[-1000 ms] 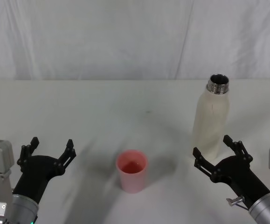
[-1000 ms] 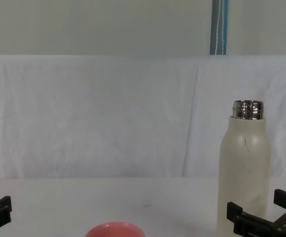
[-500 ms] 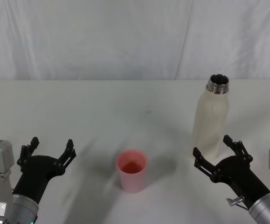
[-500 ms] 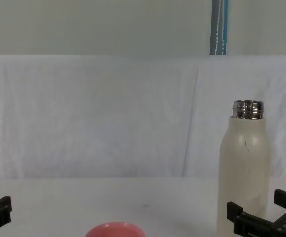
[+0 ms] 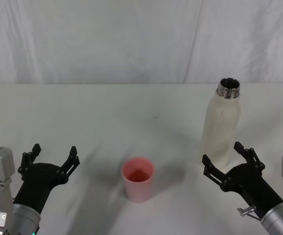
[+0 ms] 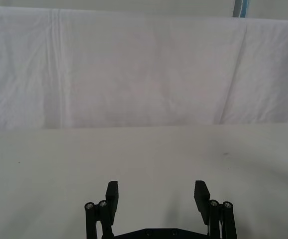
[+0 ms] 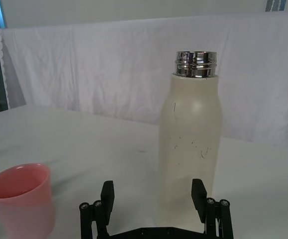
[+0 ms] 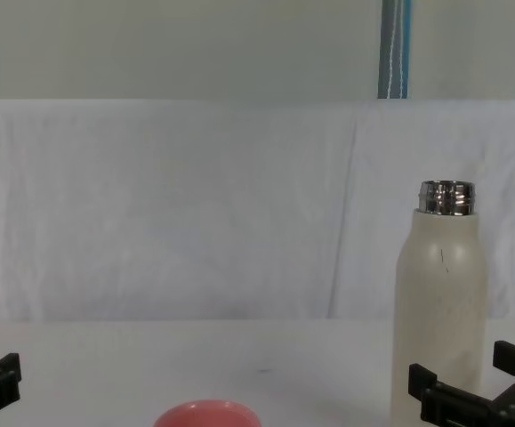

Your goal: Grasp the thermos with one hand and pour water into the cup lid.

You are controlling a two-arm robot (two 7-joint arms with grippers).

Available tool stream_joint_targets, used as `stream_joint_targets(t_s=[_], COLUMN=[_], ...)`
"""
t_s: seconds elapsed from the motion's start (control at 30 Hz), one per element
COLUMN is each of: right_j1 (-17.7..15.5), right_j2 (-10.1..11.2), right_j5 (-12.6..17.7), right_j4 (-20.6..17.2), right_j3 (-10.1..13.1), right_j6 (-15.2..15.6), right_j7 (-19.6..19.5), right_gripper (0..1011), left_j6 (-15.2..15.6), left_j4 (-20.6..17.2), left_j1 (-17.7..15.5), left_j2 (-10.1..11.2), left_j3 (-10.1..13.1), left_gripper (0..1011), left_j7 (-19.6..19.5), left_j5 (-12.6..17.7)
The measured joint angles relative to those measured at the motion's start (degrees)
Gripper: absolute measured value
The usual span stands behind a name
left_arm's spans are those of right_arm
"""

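The cream-white thermos point(image 5: 221, 126) stands upright at the table's right, its steel neck open at the top; the right wrist view point(image 7: 190, 144) and the chest view point(image 8: 441, 311) also show it. My right gripper point(image 5: 227, 159) is open just in front of the thermos base, fingers apart and not touching it. The salmon-pink cup lid point(image 5: 139, 178) stands upright at the front centre, also seen low in the right wrist view point(image 7: 20, 199) and the chest view point(image 8: 207, 415). My left gripper point(image 5: 53, 155) is open at the front left, holding nothing point(image 6: 156, 194).
A white cloth hangs as a backdrop point(image 5: 131, 39) behind the table. Bare table lies between the cup lid and the thermos and across the far half.
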Motion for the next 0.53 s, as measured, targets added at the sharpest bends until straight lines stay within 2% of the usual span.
stream_joint_targets(t_s=[0.53], right_j1=[0.00], right_j2=[0.00], right_j5=[0.00], right_j4=[0.00], right_j3=[0.00], right_j6=[0.00], right_j7=[0.00], right_gripper=[1002], left_j6=[0.00], left_j4=[0.00], left_j1=[0.00], left_j2=[0.00], left_j3=[0.00], left_gripper=[1001], left_j7=[0.00], left_j5=[0.00])
